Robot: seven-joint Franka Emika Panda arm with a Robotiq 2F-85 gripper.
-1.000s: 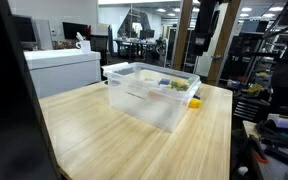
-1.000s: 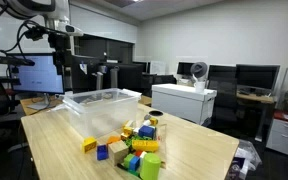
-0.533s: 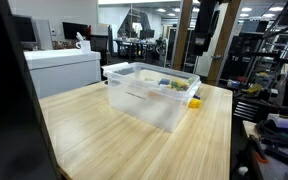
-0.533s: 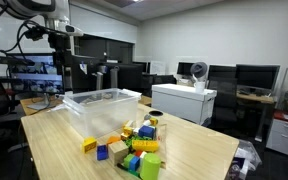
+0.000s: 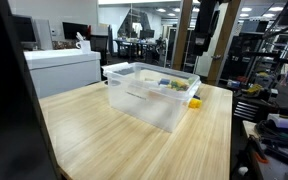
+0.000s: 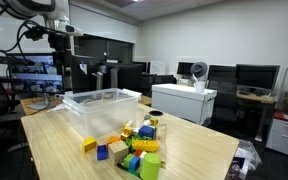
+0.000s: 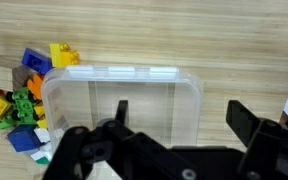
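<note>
A clear plastic bin (image 7: pixel 124 100) stands empty on the wooden table; it shows in both exterior views (image 5: pixel 149 92) (image 6: pixel 102 108). A pile of coloured toy blocks lies beside it (image 6: pixel 132 143) (image 7: pixel 22 95). My gripper (image 7: pixel 179 115) hangs high above the bin, its two black fingers spread wide apart with nothing between them. In an exterior view the gripper (image 6: pixel 61 48) is up over the bin's far end.
A white box (image 6: pixel 182 100) stands beyond the table past the blocks. A white drawer cabinet (image 5: pixel 62 68) sits beside the table. Monitors, desks and chairs fill the office behind. The table edge (image 5: pixel 229 130) runs near a cluttered rack.
</note>
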